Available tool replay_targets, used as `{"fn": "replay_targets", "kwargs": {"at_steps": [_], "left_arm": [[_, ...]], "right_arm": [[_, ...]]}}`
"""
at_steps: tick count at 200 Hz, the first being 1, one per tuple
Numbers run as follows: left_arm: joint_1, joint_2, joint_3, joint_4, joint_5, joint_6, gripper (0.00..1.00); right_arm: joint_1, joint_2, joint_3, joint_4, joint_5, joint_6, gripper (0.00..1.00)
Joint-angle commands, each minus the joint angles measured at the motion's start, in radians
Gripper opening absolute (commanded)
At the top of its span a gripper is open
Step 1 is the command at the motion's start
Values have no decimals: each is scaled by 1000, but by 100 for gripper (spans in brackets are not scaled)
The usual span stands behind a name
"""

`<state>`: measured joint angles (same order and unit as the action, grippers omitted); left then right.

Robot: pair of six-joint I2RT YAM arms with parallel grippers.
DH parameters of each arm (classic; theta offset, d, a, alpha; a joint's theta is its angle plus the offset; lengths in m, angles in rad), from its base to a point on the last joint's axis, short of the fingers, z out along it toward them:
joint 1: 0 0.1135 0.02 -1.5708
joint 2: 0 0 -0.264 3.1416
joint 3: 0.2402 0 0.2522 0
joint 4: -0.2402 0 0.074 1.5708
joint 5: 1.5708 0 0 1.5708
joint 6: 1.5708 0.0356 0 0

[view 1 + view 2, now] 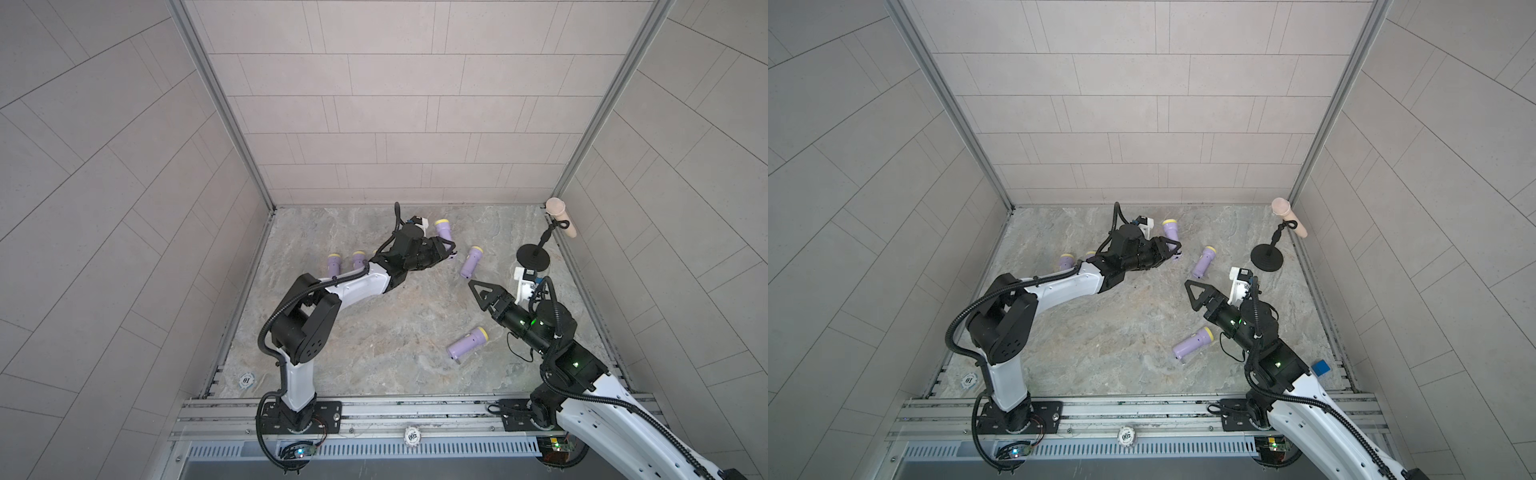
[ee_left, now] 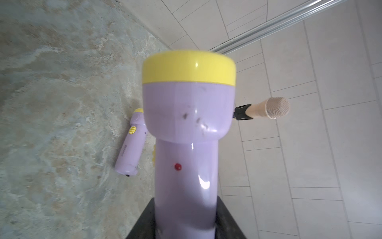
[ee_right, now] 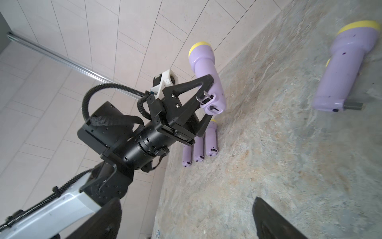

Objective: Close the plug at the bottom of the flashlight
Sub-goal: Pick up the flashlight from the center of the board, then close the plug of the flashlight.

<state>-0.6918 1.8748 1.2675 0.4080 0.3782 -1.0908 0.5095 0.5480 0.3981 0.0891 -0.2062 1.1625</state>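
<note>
Table middle: bare table [image 1: 374,332] between the two arms, wide free passage.
Gap to held flashlight: short clear stretch from the right gripper [image 1: 471,284] to the held flashlight [image 1: 444,230]; a loose flashlight [image 1: 470,262] lies just beside it.
Near right: front flashlight [image 1: 467,343] lies beside the right arm.
Far right: microphone stand [image 1: 533,255] close behind the right wrist.
Left edge: flashlight row [image 1: 334,264] partly under the left arm.

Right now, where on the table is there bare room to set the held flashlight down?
Widest bare patch: mid-table marble between the left arm and the near flashlight, on to the front rail. Also the far strip between the held flashlight and the microphone stand. Crowded: the flashlight row at far left, and around the right gripper.
</note>
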Motion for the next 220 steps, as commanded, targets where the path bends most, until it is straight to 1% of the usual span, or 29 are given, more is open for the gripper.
{"fn": "replay_targets", "kwargs": {"at_steps": [1, 27, 56, 101, 133, 161, 176, 220], "left_arm": [[4, -13, -27, 211, 21, -154, 0], [5, 8, -34, 280, 36, -225, 0], [3, 20, -50, 338, 33, -288, 0], [-6, -7, -71, 324, 9, -305, 0], [-14, 7, -93, 404, 10, -378, 0], [-18, 28, -88, 454, 45, -445, 0], [-20, 31, -92, 472, 39, -469, 0], [-29, 11, -110, 492, 21, -489, 0]], "right_arm": [[-2, 35, -39, 196, -4, 133, 100], [0, 77, -45, 274, 0, 161, 100], [3, 93, -59, 355, 38, 188, 100], [2, 179, -57, 463, 48, 237, 100], [2, 226, -66, 572, 58, 254, 100], [3, 248, -65, 594, 81, 246, 100], [1, 266, -64, 617, 81, 247, 100], [-3, 325, -55, 667, 87, 249, 100]]}}
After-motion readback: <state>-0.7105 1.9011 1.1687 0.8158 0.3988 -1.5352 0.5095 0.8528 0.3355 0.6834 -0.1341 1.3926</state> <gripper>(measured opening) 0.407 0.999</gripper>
